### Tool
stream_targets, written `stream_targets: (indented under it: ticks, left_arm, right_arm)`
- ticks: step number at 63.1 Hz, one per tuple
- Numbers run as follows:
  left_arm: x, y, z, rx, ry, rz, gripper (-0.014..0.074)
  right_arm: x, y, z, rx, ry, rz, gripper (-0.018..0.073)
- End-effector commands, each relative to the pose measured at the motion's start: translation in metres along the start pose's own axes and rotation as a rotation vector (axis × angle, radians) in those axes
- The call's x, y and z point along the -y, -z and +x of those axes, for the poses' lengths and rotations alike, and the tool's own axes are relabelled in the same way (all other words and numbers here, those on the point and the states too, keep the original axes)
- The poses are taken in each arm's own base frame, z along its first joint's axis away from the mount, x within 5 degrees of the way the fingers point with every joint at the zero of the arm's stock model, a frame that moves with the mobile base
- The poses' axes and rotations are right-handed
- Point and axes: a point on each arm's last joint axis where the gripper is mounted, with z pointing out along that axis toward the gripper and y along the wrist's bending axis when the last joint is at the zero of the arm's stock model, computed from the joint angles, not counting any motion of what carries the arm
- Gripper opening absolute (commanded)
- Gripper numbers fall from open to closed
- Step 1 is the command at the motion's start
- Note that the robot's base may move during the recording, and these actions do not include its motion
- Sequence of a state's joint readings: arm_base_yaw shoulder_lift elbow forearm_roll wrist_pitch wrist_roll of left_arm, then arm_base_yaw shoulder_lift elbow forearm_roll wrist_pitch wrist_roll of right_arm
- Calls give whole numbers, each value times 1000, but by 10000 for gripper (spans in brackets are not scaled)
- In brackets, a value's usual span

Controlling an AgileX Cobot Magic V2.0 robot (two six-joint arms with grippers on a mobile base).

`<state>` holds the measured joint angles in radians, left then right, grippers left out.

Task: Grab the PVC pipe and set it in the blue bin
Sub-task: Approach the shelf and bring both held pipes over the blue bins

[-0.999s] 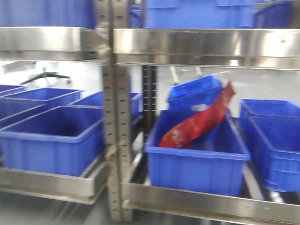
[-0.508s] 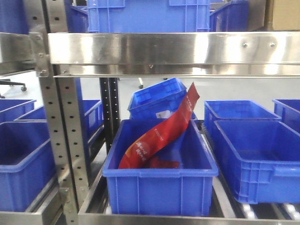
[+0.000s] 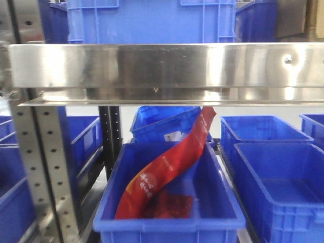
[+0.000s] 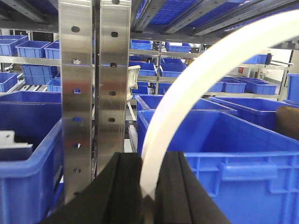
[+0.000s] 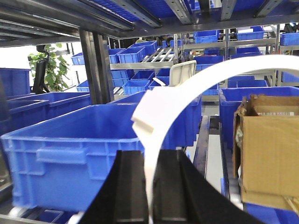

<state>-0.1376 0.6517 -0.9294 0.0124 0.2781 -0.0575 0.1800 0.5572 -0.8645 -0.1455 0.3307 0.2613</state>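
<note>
No PVC pipe shows in any view. In the front view a blue bin point(image 3: 167, 224) on the rack's lower shelf holds a long red packet point(image 3: 169, 169); neither gripper appears there. In the left wrist view my left gripper point(image 4: 148, 157) has its black jaws together, and a white curved band point(image 4: 196, 70) rises from the slit between them. My right gripper point(image 5: 150, 155) looks the same, jaws together with a white curved band point(image 5: 210, 74) arching up and right. Whether the bands are gripped or fixed to the arms I cannot tell.
A steel shelf beam point(image 3: 162, 71) crosses the front view above the bin, with a perforated upright point(image 3: 43, 172) at left and more blue bins point(image 3: 283, 177) at right. Steel uprights point(image 4: 93, 93) stand just ahead of the left gripper. A cardboard box point(image 5: 268, 144) sits right of the right gripper.
The front view has swung right and closed in on the rack. The bin with the red packet is now larger and central, and the shelf beam sits lower in the frame.
</note>
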Motion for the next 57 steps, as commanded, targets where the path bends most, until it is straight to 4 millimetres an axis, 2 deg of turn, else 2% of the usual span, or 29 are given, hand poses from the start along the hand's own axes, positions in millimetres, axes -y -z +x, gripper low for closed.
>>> stream_targets:
  ticks: [1,57]
  left_arm:
    - [0,1,-4,34,11,-1,-111]
    - [0,1,-5,41,11,0,-111]
  right_arm:
    - [-1,2,-5,33,6,-8,-168]
    - [-1,2,-5,33,6,-8,-168]
